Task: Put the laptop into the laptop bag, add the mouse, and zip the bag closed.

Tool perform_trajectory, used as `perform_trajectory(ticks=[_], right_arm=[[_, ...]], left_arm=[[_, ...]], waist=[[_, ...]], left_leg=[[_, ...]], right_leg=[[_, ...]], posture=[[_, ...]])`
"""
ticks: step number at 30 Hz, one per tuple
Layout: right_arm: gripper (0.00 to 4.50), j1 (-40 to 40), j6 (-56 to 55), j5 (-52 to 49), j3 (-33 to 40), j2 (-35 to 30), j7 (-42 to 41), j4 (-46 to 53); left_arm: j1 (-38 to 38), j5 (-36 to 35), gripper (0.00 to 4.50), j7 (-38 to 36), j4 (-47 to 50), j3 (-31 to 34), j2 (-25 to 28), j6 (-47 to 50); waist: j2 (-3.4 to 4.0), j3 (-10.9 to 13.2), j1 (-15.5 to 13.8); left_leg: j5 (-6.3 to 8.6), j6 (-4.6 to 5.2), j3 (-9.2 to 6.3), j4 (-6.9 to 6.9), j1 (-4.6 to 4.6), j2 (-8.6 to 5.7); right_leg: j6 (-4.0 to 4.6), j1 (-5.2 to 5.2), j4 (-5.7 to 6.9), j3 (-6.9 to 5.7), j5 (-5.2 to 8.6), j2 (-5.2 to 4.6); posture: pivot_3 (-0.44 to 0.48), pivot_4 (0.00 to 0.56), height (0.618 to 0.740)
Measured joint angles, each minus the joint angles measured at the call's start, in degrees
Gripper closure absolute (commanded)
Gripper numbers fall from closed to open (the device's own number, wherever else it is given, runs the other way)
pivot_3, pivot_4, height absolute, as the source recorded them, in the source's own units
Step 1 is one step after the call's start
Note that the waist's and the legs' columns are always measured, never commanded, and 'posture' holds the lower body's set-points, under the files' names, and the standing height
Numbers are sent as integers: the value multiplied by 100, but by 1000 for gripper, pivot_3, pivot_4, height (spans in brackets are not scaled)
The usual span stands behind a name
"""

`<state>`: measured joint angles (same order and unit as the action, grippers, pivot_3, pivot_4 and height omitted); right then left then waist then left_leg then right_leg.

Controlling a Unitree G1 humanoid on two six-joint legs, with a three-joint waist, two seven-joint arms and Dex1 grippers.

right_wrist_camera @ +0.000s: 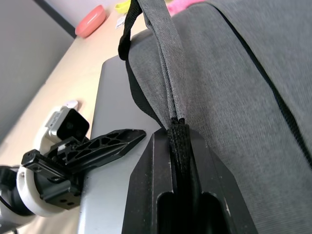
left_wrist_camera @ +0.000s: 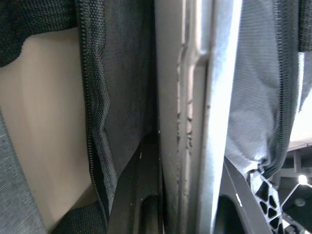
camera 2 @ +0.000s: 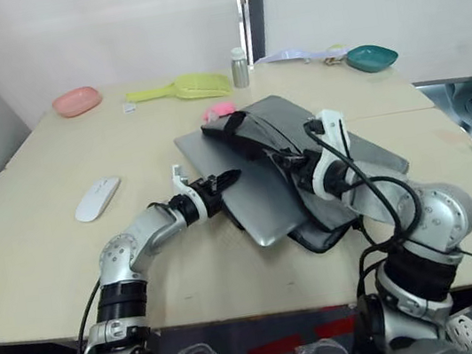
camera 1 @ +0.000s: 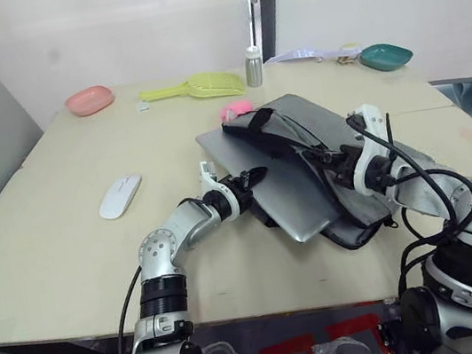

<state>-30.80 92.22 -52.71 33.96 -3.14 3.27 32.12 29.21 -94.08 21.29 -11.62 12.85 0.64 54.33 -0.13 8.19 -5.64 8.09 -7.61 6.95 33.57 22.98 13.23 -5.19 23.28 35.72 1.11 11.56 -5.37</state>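
Observation:
The silver-grey laptop (camera 1: 286,198) is held up off the table with its far part inside the open grey laptop bag (camera 1: 347,131). My left gripper (camera 1: 250,177) is at the laptop's near left edge, shut on it; the left wrist view has the laptop's edge (left_wrist_camera: 195,97) between the fingers. One of its fingers (right_wrist_camera: 108,143) lies flat on the lid. My right gripper (camera 1: 328,159) is over the bag's open mouth, shut on the bag's grey handle strap (right_wrist_camera: 165,58). The white mouse (camera 1: 120,195) rests on the table to the left, apart from both grippers.
A pink plush toy (camera 1: 237,109) lies just behind the bag. Along the far edge stand a pink dish (camera 1: 89,100), a yellow-green scoop (camera 1: 195,86), a small metal bottle (camera 1: 253,66) and a teal dish (camera 1: 385,55). A wall rises behind the table.

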Motion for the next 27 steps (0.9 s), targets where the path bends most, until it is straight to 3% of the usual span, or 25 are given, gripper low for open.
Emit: perform_trajectory(ticks=[3,5,16,19,27], right_arm=[[4464,-90,0,-267,594,847,705,4],[4464,-103,1,-462,731,1065,1058,3],[4464,-102,-158,-2002,795,1063,2644,-134],[4464,65,-564,-2747,400,832,3181,-337],[4464,717,-2352,-4928,-1218,-994,4305,-643]], left_arm=[[0,44,4221,-50,-6,20,-9,-38],[3,65,4221,-66,-6,21,-30,-53],[64,304,4221,-80,0,-11,-219,-64],[155,483,4221,-80,0,-47,-330,-113],[220,625,4221,-80,-5,-54,-422,53]], waist=[[1,0,7],[1,0,13],[2,0,9],[2,0,3],[2,0,0]], left_leg=[[-1,-1,2,-6,3,0],[-1,-2,5,-6,11,-1],[-1,-3,4,-16,16,-2],[-1,-3,5,-15,18,-4],[-1,-2,4,-16,25,-5]], right_leg=[[-2,11,-1,0,-1,0],[-4,18,-2,2,-2,0],[-10,23,-12,1,-5,0],[-13,23,-16,1,-5,-2],[-22,25,-24,1,-10,-3]], posture=[[0,150,740],[0,150,740],[0,150,740],[0,150,740],[0,150,740]])
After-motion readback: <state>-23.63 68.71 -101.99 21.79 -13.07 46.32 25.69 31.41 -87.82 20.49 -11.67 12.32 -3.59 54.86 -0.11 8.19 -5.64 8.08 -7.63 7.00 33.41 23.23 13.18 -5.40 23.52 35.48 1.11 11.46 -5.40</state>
